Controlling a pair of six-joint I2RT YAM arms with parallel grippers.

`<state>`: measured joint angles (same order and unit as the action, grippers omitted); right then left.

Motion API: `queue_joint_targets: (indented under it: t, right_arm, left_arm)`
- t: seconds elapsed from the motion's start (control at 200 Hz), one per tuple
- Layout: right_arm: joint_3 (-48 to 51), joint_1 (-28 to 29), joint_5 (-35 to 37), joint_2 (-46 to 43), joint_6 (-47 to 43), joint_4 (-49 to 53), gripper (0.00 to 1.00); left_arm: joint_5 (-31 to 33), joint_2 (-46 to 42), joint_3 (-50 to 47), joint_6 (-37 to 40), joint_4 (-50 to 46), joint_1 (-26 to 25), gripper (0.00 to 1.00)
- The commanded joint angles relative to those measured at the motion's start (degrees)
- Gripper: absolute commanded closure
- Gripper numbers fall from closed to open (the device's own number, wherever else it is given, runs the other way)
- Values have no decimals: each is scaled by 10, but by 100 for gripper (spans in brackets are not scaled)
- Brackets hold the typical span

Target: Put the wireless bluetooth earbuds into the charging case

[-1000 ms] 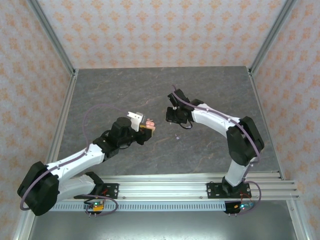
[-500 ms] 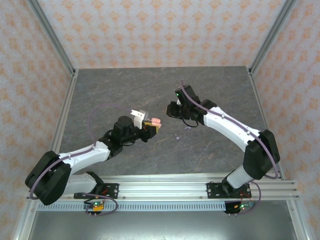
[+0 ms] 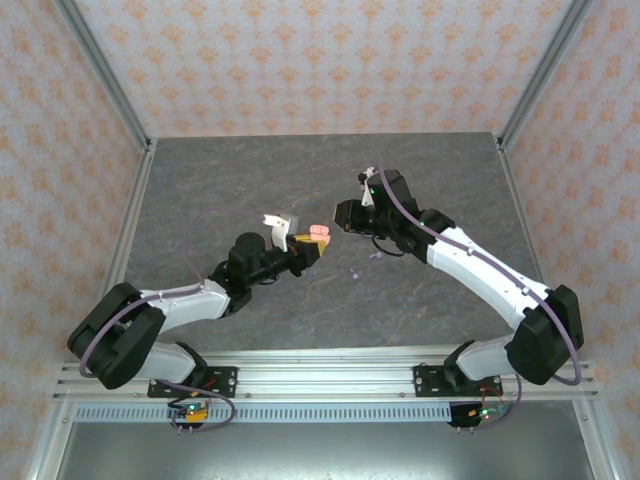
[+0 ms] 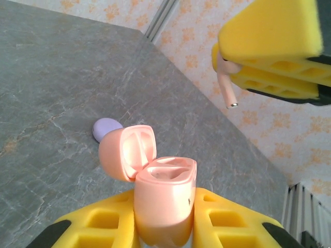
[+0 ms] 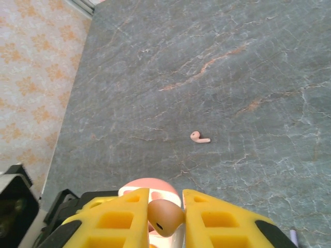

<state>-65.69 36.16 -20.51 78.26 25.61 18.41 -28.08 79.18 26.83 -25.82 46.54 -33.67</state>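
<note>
Now your right gripper (image 5: 165, 207) pinches a salmon-pink earbud (image 4: 226, 82) between its yellow pads, close to the open pink charging case (image 4: 164, 188) but not touching it. Your left gripper (image 4: 164, 227) is clamped on that case, lid flipped back, over the table's (image 4: 51, 77) middle. A second pink earbud (image 5: 199, 137) lies loose on the table.

The tabletop (image 3: 250, 170) was a dark grey slab with a marbled, stone-like grain and faint rusty veins. Walls (image 3: 320, 60) papered in cream with small orange floral motifs closed it in on the left, far and right sides. Slanting aluminium posts (image 3: 105, 70) marked the far corners, and slotted metal rails (image 3: 330, 365) ran along the near edge. The light was soft and even.
</note>
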Motion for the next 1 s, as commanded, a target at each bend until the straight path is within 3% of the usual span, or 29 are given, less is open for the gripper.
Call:
queue_joint_targets:
  t: [0.0,0.996]
  right_arm:
    - [9,-4,-15,-18,-9,-33,79]
    - [10,12,-22,-5,-11,-50,79]
  left_arm:
    - [6,13,13,-24,78,-7,76]
    - [29,30,53,-26,72,-32,76]
